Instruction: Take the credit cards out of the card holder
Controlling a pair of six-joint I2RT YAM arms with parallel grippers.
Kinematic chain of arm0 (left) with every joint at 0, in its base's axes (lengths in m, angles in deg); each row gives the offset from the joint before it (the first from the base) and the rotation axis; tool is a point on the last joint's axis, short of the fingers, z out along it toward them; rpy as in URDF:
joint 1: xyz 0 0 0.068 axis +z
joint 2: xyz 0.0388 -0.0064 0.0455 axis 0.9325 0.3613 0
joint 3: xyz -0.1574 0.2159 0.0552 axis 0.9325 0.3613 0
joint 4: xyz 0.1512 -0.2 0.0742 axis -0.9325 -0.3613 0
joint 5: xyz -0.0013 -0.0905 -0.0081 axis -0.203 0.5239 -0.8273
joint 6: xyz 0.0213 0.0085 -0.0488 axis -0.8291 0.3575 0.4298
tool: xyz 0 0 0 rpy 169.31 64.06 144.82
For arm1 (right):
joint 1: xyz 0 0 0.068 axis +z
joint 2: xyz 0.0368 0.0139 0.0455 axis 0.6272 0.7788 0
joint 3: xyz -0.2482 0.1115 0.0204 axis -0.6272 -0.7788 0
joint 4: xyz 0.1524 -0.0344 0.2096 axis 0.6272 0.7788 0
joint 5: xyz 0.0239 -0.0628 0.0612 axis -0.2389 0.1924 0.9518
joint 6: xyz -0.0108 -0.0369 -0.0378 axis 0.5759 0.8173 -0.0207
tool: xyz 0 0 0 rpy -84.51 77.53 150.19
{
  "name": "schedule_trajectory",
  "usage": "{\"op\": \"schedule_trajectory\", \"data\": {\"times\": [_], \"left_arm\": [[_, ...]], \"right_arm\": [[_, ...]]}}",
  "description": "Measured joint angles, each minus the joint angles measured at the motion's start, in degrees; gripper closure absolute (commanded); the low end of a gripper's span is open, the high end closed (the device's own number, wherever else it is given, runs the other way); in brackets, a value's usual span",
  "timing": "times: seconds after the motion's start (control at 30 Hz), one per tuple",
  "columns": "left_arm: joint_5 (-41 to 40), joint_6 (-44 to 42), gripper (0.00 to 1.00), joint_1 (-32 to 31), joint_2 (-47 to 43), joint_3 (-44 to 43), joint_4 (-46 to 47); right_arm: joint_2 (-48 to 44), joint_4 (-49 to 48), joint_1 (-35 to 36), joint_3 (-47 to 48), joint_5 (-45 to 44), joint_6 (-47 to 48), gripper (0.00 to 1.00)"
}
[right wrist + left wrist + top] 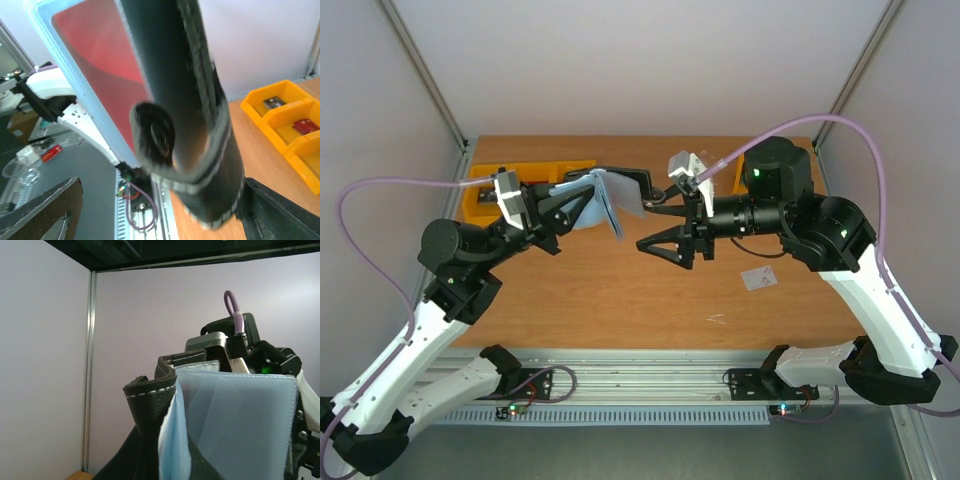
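My left gripper [582,202] is shut on the card holder [610,200] and holds it up above the table, opened out. In the left wrist view its black stitched edge [150,402] and grey-blue clear sleeve [240,425] take up the lower middle and right of the frame and hide my fingers. A bright red credit card [92,50] sits inside the clear sleeve. My right gripper [646,225] is wide open just right of the holder. The black flap with its snap tab [155,132] hangs between the two fingers [42,212]. A whitish credit card [758,278] lies flat on the table to the right.
Yellow plastic bins [515,185] stand at the back left of the wooden table [620,300], behind the left arm, with small items inside [305,125]. White walls and metal posts enclose the table on three sides.
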Motion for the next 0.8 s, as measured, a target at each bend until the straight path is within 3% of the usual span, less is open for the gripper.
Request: {"op": "schedule_trajectory", "data": {"times": [0.27, 0.43, 0.6, 0.8], "left_arm": [[-0.66, 0.20, 1.00, -0.26, 0.90, 0.00, -0.22], [-0.98, 0.37, 1.00, -0.33, 0.90, 0.00, -0.33], [-1.46, 0.92, 1.00, -0.33, 0.90, 0.00, -1.11], [-1.99, 1.07, 1.00, -0.33, 0.90, 0.00, -1.49]], "right_arm": [[-0.07, -6.12, 6.60, -2.21, -12.22, 0.20, 0.16], [0.52, -8.44, 7.23, -2.49, -14.47, -0.31, 0.14], [0.70, -8.92, 7.72, -2.56, -15.23, -0.33, 0.18], [0.98, -9.53, 7.76, -2.56, -15.85, -0.57, 0.12]]}}
